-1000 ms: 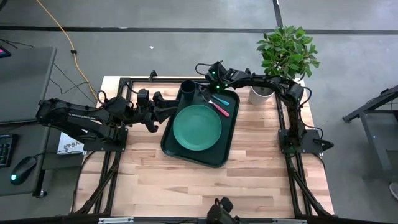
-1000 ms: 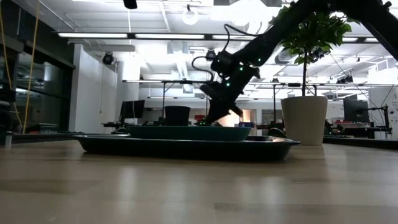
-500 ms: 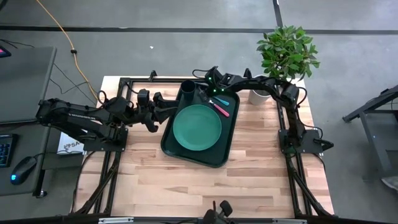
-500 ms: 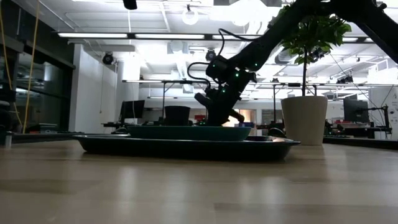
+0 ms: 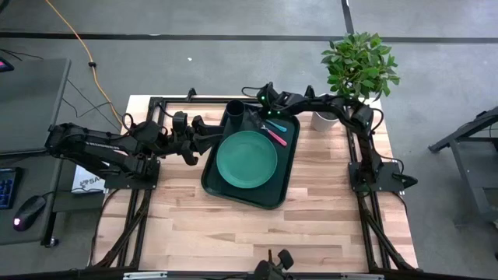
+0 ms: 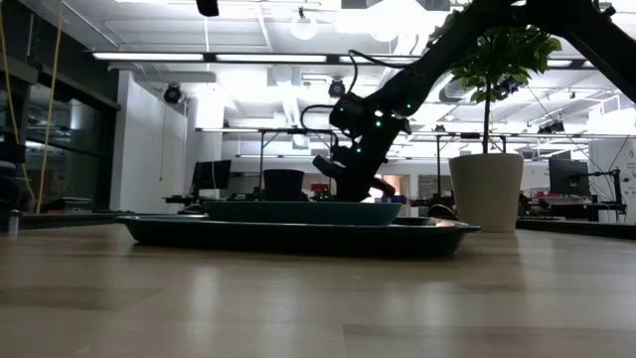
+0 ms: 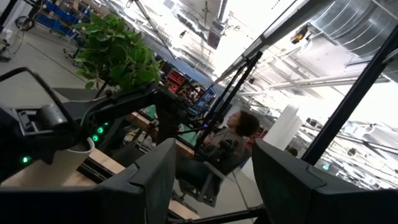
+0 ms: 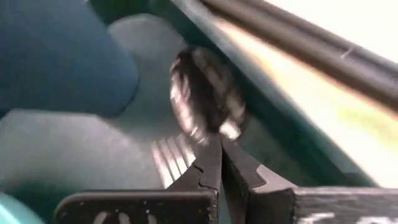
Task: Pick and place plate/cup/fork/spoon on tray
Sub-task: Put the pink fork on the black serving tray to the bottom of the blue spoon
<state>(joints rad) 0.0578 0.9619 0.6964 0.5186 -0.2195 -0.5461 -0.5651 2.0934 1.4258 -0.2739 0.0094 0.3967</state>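
The dark green tray (image 5: 233, 187) holds the teal plate (image 5: 247, 159), the dark cup (image 5: 234, 110) at its far left corner, the pink-handled fork (image 5: 278, 138) and the blue-handled spoon (image 5: 278, 125). My right gripper (image 5: 259, 118) is low over the tray's far end. It is shut, with its tips (image 8: 217, 140) at the spoon's silver bowl (image 8: 205, 93); the fork's tines (image 8: 169, 158) lie beside them. My left gripper (image 5: 206, 132) waits open just left of the tray, empty. My right gripper's shut fingertips (image 8: 211, 155) meet the spoon at the end of its bowl (image 8: 227, 129) where the handle starts. They come slanting down from the table's far side. The fingers hide the neck, so I cannot tell whether they pinch it. The spoon lies on the tray floor.
A white pot with a plant (image 5: 327, 118) stands just right of the tray's far end, close under my right arm. The cup stands close to my right gripper on its left. Bare wood lies near the table's front edge (image 5: 257, 233).
My right gripper has dipped a little, staying shut at the spoon's bowl end. The fork, spoon, plate and cup lie as before.
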